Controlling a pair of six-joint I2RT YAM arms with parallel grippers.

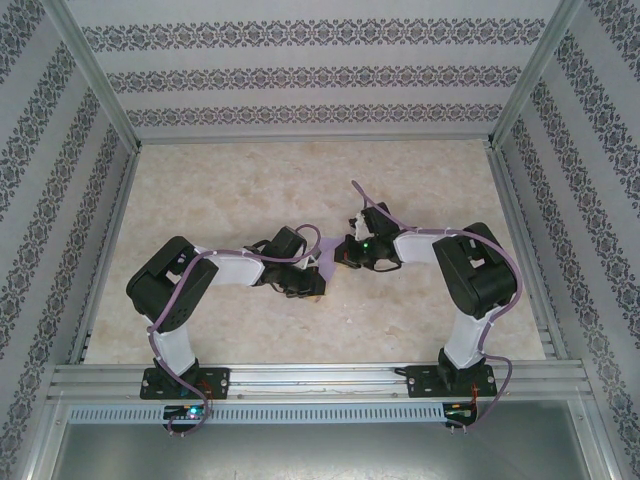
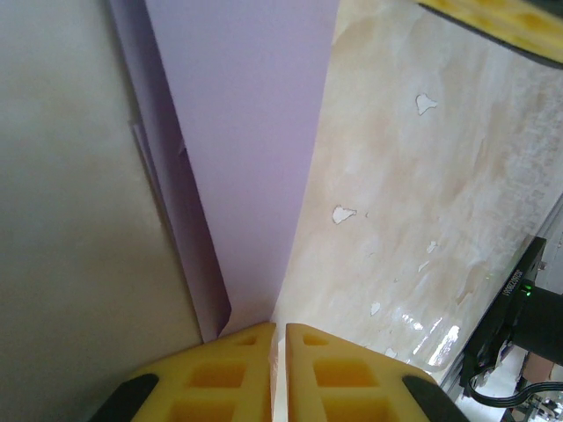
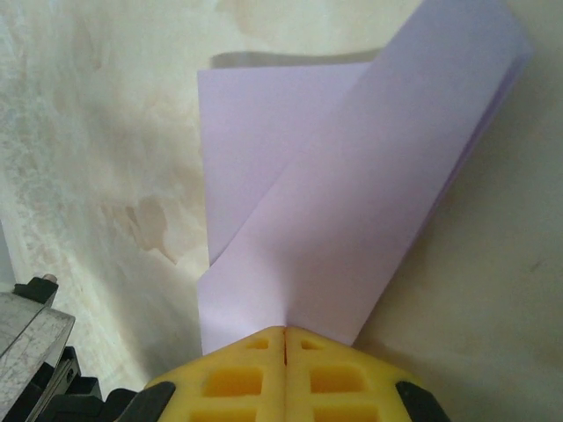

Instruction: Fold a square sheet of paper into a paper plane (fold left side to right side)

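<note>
The lavender sheet of paper (image 1: pixel 327 266), folded into layers, lies at mid-table between my two grippers. In the left wrist view the paper (image 2: pixel 246 132) runs as a long folded strip down to the left gripper (image 2: pixel 280 327), whose yellow fingers stand a sliver apart with the paper's corner at their tips. In the right wrist view a folded flap of the paper (image 3: pixel 352 202) slants up to the right, away from the right gripper (image 3: pixel 286 330), which is shut on its near edge. From above, the left gripper (image 1: pixel 312 288) and right gripper (image 1: pixel 345 258) nearly meet over the sheet.
The marble-patterned table top (image 1: pixel 250 190) is bounded by patterned walls and an aluminium rail (image 1: pixel 320 375) at the near edge. A yellow finger of the other gripper (image 2: pixel 501 18) shows at the left wrist view's top right. A black arm base (image 2: pixel 519 325) stands at its lower right.
</note>
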